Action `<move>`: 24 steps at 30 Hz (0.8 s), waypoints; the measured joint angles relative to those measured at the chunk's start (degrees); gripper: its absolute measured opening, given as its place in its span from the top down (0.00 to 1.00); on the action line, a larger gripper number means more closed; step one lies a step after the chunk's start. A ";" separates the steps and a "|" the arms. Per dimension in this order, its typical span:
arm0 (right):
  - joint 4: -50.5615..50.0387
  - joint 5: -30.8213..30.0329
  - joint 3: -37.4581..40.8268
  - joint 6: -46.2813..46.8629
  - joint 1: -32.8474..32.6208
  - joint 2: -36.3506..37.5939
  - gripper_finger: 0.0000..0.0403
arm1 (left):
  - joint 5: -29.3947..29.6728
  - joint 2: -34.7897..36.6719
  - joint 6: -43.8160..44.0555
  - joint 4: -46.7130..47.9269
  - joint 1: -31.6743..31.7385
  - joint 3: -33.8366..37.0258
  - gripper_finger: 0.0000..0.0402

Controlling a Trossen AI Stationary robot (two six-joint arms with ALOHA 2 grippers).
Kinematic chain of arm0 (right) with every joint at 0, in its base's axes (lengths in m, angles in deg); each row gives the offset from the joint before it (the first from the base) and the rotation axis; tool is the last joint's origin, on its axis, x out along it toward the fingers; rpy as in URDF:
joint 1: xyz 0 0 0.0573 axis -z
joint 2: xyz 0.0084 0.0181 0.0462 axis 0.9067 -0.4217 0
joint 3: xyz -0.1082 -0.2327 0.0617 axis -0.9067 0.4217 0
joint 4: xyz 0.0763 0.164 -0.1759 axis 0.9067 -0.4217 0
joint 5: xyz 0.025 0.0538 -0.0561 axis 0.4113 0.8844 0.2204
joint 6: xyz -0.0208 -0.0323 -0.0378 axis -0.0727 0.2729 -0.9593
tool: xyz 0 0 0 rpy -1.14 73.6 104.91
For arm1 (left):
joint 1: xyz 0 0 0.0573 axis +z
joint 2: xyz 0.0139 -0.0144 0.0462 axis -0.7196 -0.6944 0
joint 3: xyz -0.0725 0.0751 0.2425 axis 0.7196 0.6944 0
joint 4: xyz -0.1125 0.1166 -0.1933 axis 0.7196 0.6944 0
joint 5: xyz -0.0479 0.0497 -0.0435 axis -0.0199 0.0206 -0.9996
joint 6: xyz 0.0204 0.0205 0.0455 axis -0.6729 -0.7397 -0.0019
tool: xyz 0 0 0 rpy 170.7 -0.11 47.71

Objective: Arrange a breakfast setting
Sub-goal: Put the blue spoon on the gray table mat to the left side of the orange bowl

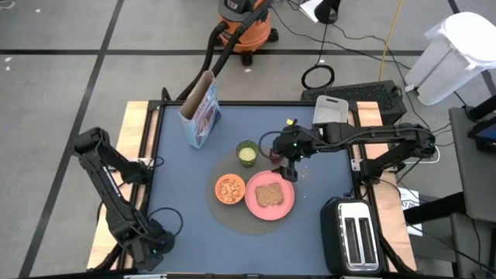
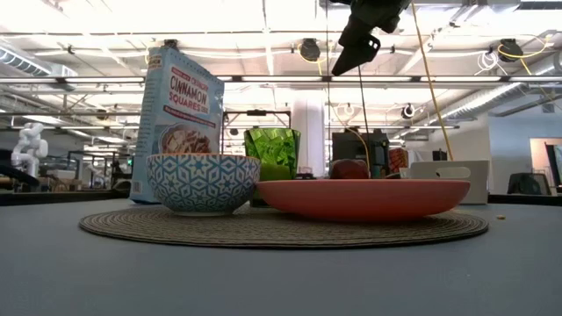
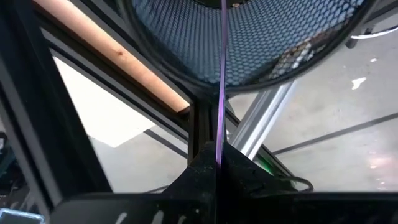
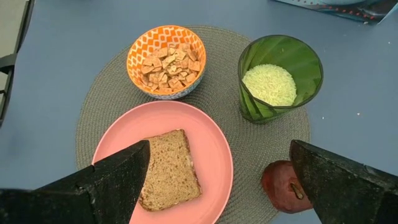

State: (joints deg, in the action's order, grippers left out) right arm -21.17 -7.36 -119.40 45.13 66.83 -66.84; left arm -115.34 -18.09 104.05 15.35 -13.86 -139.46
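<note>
1. Right pincer (image 1: 290, 172) hangs above the surface (image 1: 178, 186), fingers (image 4: 99, 183) spread wide apart, nothing between them; it sits over the gap between the pink plate (image 4: 211, 146) and the dark-red fruit (image 4: 283, 185).
2. Dark-red fruit lies at the mat's (image 4: 102, 112) edge, just beside the plate rim, near the green cup (image 4: 280, 78).
3. Pink plate on the round woven mat, 1 brown toast slice (image 4: 168, 168) flat on it.
4. Orange bowl (image 4: 166, 59) on the mat, just beside the plate, filled with cereal squares.
5. Green cup upright on the mat, pale contents inside, beside the bowl.
6. Blue cereal box (image 1: 200, 108) stands upright off the mat, behind the bowl and cup in the low view.
7. Silver toaster (image 1: 355, 236) at the surface's right near corner, well apart from the mat.
8. Left pincer (image 3: 216, 163) is in motion off the surface's left near corner, fingers pressed together on a thin purple strip; what that strip is cannot be told.
</note>
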 joint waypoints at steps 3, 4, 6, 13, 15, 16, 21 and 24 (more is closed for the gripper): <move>0.00 0.02 0.00 0.00 -0.01 -0.02 0.06 | -0.09 1.58 1.07 0.00 0.00 0.00 0.99; 0.00 0.00 0.00 0.00 0.01 0.00 0.06 | -0.10 2.21 1.24 0.01 0.00 0.00 0.99; 0.00 0.01 0.00 0.00 0.01 -0.01 0.06 | -0.18 3.60 1.67 0.01 0.00 0.00 0.99; -0.01 0.02 0.00 0.00 0.01 -0.01 0.06 | -0.45 9.83 4.44 0.00 0.00 0.00 0.99; -0.01 0.02 0.00 0.00 0.00 -0.02 0.06 | -0.45 11.88 5.62 0.00 0.00 0.00 0.99; 0.00 0.02 0.00 0.00 0.01 -0.02 0.06 | -0.45 12.99 6.10 -0.12 0.00 0.00 0.99; -0.02 0.02 0.00 0.00 0.01 -0.02 0.06 | -0.42 18.59 10.05 -1.44 0.00 0.00 0.99; -0.02 0.02 0.00 0.00 0.00 0.00 0.06 | 0.25 21.60 13.07 -2.28 0.08 0.00 0.99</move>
State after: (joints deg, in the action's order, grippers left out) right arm -21.19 -7.34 -119.40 45.13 66.83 -66.84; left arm -115.09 3.51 117.12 13.07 -13.77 -139.46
